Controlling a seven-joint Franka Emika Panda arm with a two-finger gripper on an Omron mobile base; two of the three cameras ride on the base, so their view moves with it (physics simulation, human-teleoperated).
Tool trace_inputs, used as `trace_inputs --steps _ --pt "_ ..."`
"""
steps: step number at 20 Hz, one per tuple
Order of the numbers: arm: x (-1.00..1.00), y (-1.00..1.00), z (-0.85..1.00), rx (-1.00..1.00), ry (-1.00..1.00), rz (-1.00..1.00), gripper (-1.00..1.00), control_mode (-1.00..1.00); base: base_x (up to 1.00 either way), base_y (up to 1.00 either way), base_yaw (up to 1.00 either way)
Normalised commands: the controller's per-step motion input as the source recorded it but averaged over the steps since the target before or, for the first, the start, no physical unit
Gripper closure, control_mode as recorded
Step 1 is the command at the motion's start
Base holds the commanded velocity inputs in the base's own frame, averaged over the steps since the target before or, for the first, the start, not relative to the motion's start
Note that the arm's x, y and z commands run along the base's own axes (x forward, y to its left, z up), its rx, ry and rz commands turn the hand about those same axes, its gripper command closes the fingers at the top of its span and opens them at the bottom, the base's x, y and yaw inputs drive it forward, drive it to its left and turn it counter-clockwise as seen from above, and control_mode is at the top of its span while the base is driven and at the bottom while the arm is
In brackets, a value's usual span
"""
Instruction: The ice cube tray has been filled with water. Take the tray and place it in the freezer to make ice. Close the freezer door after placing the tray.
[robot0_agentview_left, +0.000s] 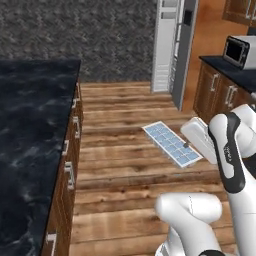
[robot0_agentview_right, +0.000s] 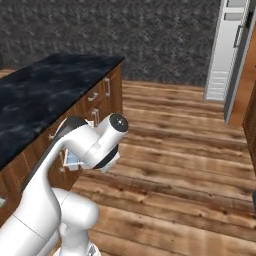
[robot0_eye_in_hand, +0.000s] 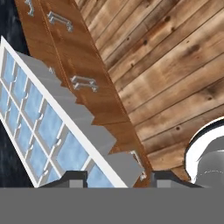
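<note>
**Q:** What room is this?

**A:** Wooden plank flooring (robot0_agentview_left: 125, 130) runs through a rendered kitchen with a dark speckled back wall (robot0_agentview_left: 100, 35). On the left stands a long island with a black marbled counter (robot0_agentview_left: 30, 135) and brown drawer fronts (robot0_agentview_left: 67, 170) with silver handles. At the far end is the grey freezer (robot0_agentview_left: 165, 45), its pale shelves showing, and the freezer door (robot0_agentview_left: 184, 55) stands swung open beside it. To the right, a dark counter carries a microwave (robot0_agentview_left: 240, 50).

**Q:** Where is the robot?

**A:** The white arm (robot0_agentview_left: 227, 155) rises in the foreground, out over the floor between the island and the right-hand cabinets.

**Q:** And the tray?

**A:** The ice cube tray (robot0_agentview_left: 172, 144) is up in the air above the floor, roughly level, well short of the freezer. Its cells hold pale blue water (robot0_eye_in_hand: 48, 124).

**Q:** Is the hand holding it?

**A:** Yes. The gripper (robot0_eye_in_hand: 118, 177) is clamped on one long edge of the tray, a finger on either side.
</note>
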Motion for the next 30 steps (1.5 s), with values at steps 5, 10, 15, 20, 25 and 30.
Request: trace_inputs --steps 5,10,15,20,25,30 --pt "0.00 0.00 0.00 0.00 0.00 0.00 1.00 1.00 1.00 -0.32 -0.28" --pt "0.00 0.00 0.00 0.00 0.00 0.00 1.00 1.00 1.00 -0.15 -0.24" --pt "0.00 0.00 0.00 0.00 0.00 0.00 1.00 1.00 1.00 -0.15 -0.24" --pt "0.00 0.00 0.00 0.00 0.00 0.00 1.00 1.00 1.00 -0.18 -0.24" --pt "0.00 0.00 0.00 0.00 0.00 0.00 1.00 1.00 1.00 -0.26 -0.24" --pt "0.00 0.00 0.00 0.00 0.00 0.00 1.00 1.00 1.00 -0.24 -0.23"
